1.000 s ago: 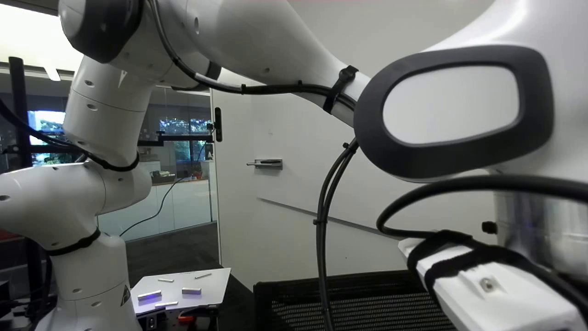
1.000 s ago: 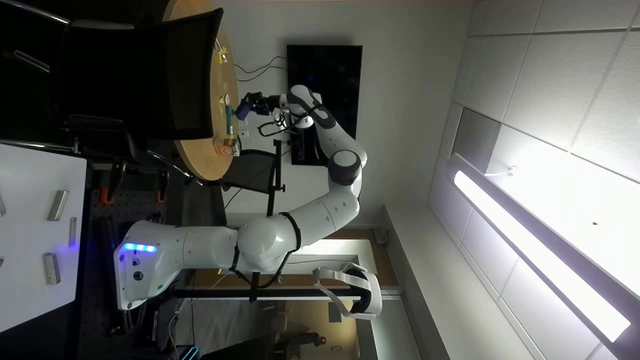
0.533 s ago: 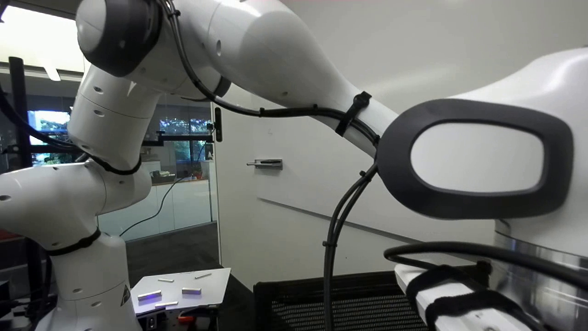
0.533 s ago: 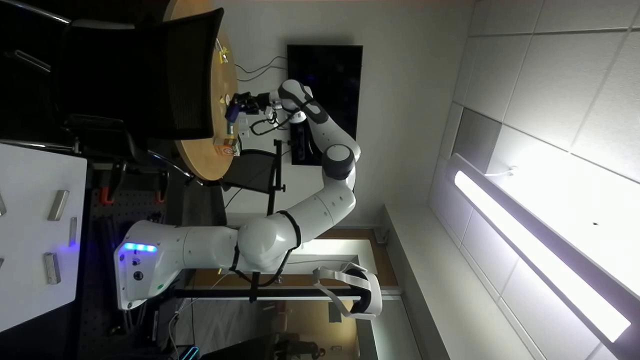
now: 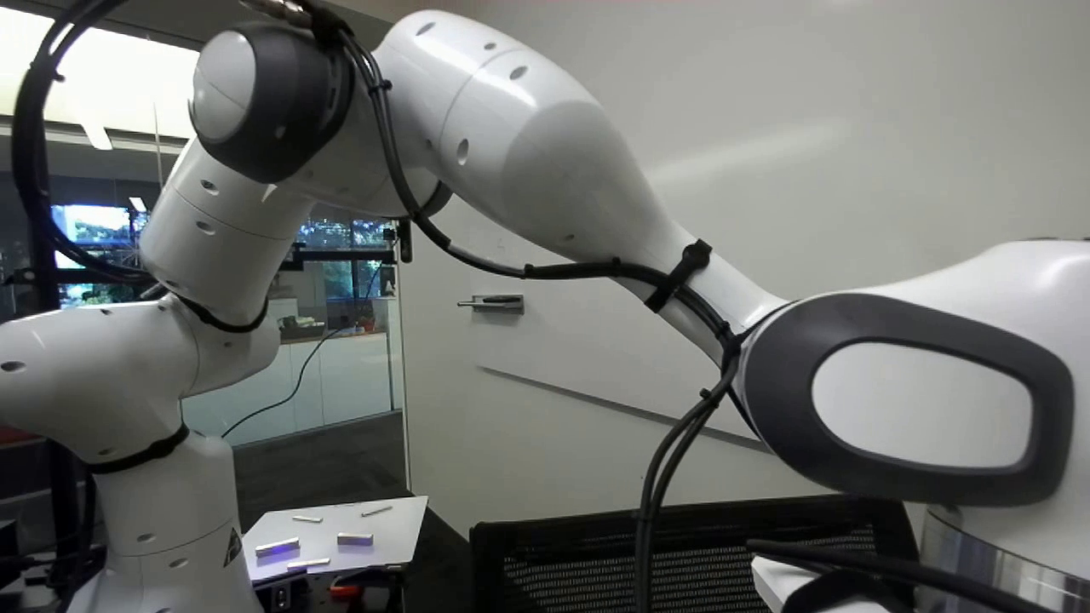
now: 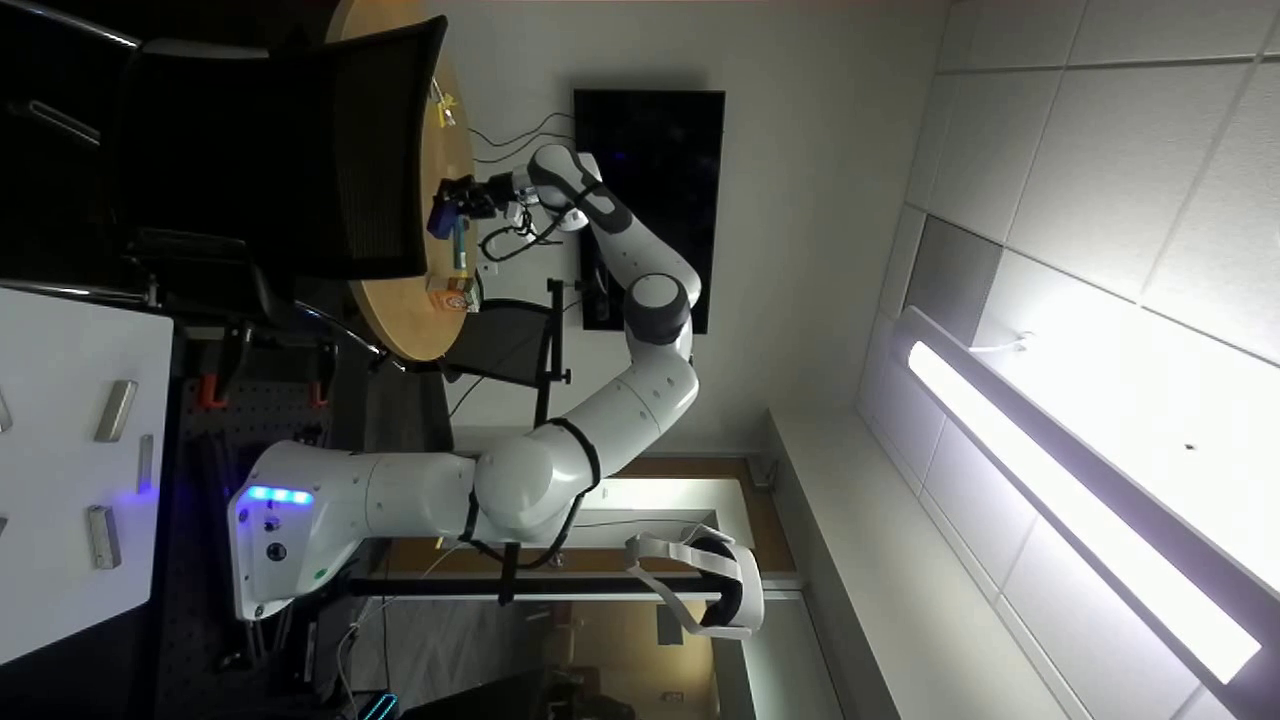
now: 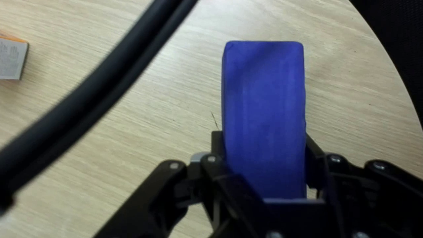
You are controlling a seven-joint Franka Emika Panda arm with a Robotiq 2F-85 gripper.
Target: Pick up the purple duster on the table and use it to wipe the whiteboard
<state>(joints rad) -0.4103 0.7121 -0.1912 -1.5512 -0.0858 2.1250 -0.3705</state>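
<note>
Two fingers [image 7: 313, 165] clamp the purple duster [image 7: 264, 115] over the round wooden table [image 7: 158, 138] — likely the set-down step, next needing gentle release.

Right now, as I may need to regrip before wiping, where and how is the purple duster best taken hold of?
Probably take the purple duster by its long sides, across the width, from above the table: it is oblong, with straight edges. The gripper holds it so, seemingly toward one end; nearer mid-length might balance better.
</note>
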